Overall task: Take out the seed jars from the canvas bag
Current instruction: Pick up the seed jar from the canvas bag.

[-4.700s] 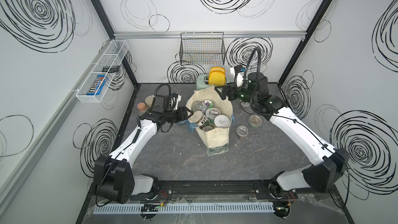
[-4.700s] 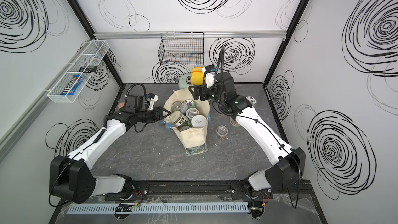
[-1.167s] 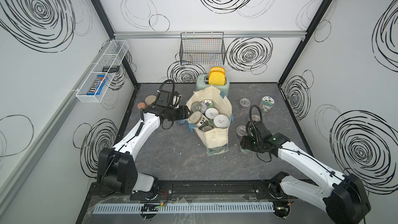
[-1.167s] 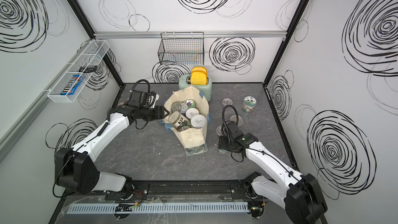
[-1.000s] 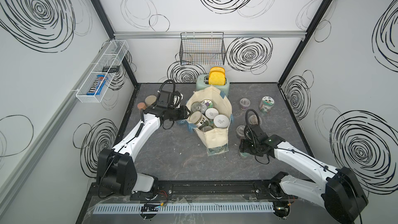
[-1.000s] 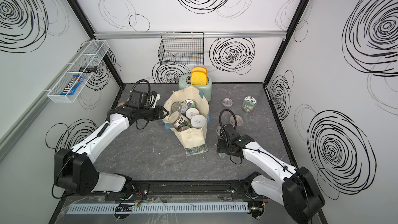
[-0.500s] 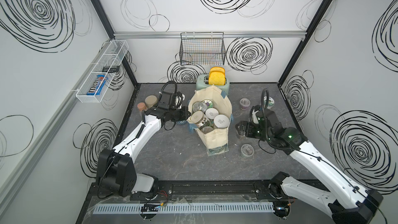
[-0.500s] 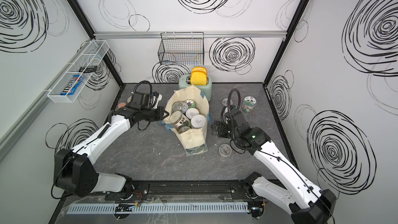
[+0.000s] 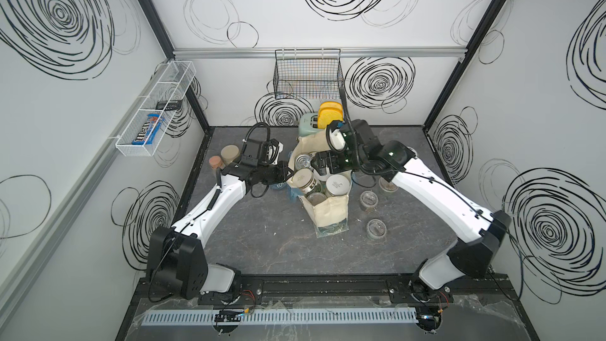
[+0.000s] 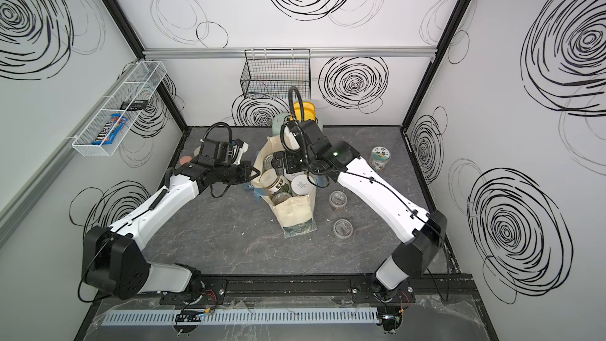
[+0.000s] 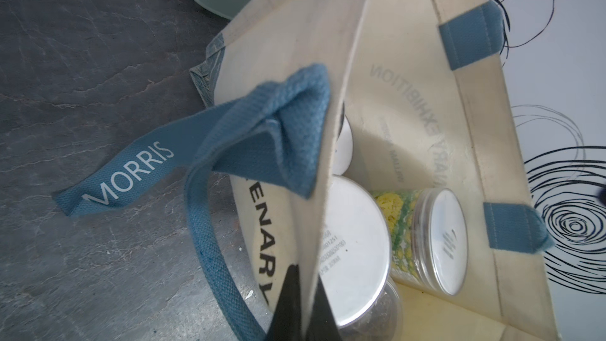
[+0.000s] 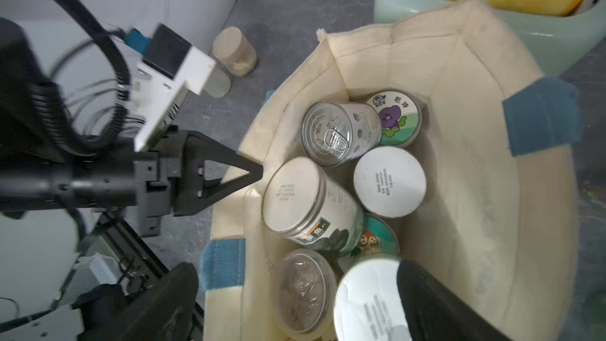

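Several jars (image 10: 337, 199) on table (image 10: 229, 234) beside bag (image 10: 296, 214), toaster (image 9: 305, 124) behind; more inside. Left claw (image 12: 259, 173) pinches bag rim; right claw (image 12: 295, 273) wide.

The canvas bag (image 9: 331, 216) is standing in the middle of the bench (image 9: 262, 241), with the toaster (image 9: 306, 123) just behind it. Seed jars (image 9: 303, 180) are crowding inside the bag; five loose jars (image 9: 369, 197) are sitting on the bench to its right. Two other jars (image 9: 229, 153) are standing near the back-left corner. The left end effector (image 9: 288, 172) is touching the bag's left rim.
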`<state>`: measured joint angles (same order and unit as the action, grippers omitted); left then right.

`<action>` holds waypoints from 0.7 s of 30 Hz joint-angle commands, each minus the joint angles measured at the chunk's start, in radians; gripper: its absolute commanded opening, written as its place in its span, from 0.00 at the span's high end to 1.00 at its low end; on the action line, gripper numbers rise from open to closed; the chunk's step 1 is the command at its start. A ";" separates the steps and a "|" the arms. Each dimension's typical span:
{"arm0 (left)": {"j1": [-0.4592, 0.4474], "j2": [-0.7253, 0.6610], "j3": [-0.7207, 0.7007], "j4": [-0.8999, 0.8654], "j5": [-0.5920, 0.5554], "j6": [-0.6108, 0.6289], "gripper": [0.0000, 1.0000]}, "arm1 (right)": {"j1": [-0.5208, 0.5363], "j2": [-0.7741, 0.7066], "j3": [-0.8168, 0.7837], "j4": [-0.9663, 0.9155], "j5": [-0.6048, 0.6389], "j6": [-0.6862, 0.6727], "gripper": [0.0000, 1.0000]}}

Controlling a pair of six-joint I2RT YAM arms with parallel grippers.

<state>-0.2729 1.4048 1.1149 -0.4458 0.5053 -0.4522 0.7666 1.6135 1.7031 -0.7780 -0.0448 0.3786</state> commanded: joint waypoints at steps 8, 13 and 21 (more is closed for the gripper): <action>-0.003 -0.026 0.052 0.064 0.102 -0.005 1.00 | 0.031 0.075 -0.132 0.118 -0.025 -0.399 0.02; -0.004 -0.026 0.059 0.059 0.101 -0.005 1.00 | 0.055 0.127 -0.139 0.138 -0.009 -0.418 0.00; -0.009 -0.027 0.069 0.047 0.089 -0.004 1.00 | 0.081 0.256 -0.089 0.145 0.148 -0.358 0.03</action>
<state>-0.2729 1.4048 1.1217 -0.4484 0.5262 -0.4534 0.8410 1.8252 1.5871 -0.6319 0.0021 -0.0097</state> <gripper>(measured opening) 0.067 0.975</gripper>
